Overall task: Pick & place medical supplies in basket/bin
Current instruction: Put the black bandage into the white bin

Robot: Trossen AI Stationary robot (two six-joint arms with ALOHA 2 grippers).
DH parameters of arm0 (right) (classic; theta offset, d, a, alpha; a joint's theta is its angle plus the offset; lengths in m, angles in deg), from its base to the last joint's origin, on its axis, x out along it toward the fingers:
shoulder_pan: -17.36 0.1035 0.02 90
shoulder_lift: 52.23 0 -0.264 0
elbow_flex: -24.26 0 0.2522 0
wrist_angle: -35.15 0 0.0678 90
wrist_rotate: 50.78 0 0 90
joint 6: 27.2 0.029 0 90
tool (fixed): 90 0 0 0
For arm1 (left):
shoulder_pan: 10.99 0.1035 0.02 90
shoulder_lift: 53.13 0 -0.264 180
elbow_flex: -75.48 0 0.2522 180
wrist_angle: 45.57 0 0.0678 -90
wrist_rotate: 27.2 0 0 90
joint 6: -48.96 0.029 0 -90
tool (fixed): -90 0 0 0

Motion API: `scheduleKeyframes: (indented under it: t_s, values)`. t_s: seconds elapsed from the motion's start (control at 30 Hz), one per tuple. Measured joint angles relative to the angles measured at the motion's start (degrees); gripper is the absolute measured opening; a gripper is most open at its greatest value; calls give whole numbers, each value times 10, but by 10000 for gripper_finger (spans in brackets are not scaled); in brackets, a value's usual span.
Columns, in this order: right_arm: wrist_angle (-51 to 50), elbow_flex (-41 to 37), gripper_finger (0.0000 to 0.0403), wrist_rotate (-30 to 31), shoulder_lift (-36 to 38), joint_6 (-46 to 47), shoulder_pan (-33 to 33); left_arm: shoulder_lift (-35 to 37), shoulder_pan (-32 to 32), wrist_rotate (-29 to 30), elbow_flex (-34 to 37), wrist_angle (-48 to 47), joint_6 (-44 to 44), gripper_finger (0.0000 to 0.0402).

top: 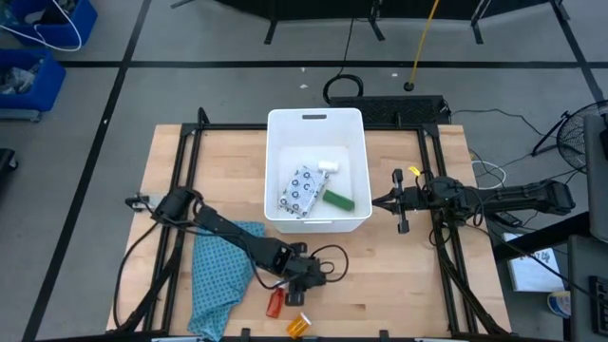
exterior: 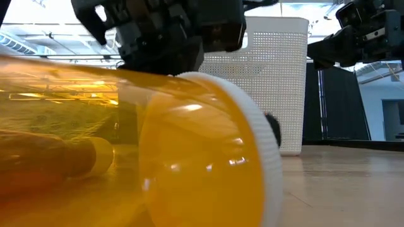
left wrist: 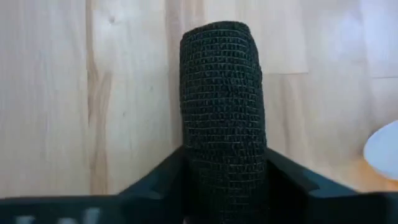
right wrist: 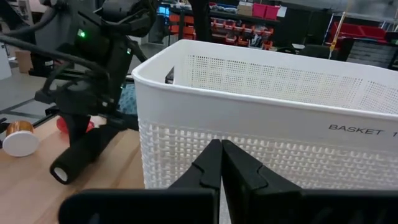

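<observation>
I have the left gripper [top: 306,273] low over the near part of the table [top: 399,285], its two fingers clamped on the black block [left wrist: 222,118], which reads as a dark roll of wrap standing out past the fingertips and, as far as I can judge, just clear of the wood. The basket [top: 285,128] stands beyond it, toward the table's middle, already holding the green block [top: 338,199], the flat dotted packet [top: 302,190] and the small white cylinder [top: 329,166]. To do this well, I want to lift straight up first, high enough to clear the tall rim, then carry across and release over bare floor inside. The red bottle [top: 275,302] and orange bottle [top: 298,326] lie just beside my gripper, and the teal cloth [top: 220,271] is nearby, so a sideways drag could scatter them. The right gripper [right wrist: 221,163] waits beside the basket's right wall with its fingers pressed together, holding nothing.
</observation>
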Motion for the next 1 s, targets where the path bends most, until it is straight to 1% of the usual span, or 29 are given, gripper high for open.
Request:
scheduleKeyframes:
  t_s: [0.1,0.13,0.17,0.27,0.4,0.57,0.73,0.87,0.93,1.0]
  values:
    - [0,0,0,0,0,0,0,10,0,-4,-6,-14,13,92]
    - [0,0,0,0,0,0,0,12,1,-8,-10,-13,15,76]
    - [0,0,0,0,0,0,0,19,2,-13,-12,-15,19,69]
    - [4,0,0,0,0,0,0,50,3,-14,-21,-52,32,69]
    - [2,0,0,0,0,0,0,127,2,4,-40,-112,72,70]
    - [2,-1,0,0,0,0,0,262,-15,84,-45,-140,132,90]
    - [4,0,0,-1,0,0,0,385,-33,188,-46,-173,199,80]
    - [6,0,0,-1,0,0,0,460,-37,283,-46,-221,251,72]
    - [9,0,0,-2,0,0,0,493,-31,315,-45,-243,273,77]
    - [14,0,0,-2,0,0,0,525,-17,335,-45,-245,291,82]
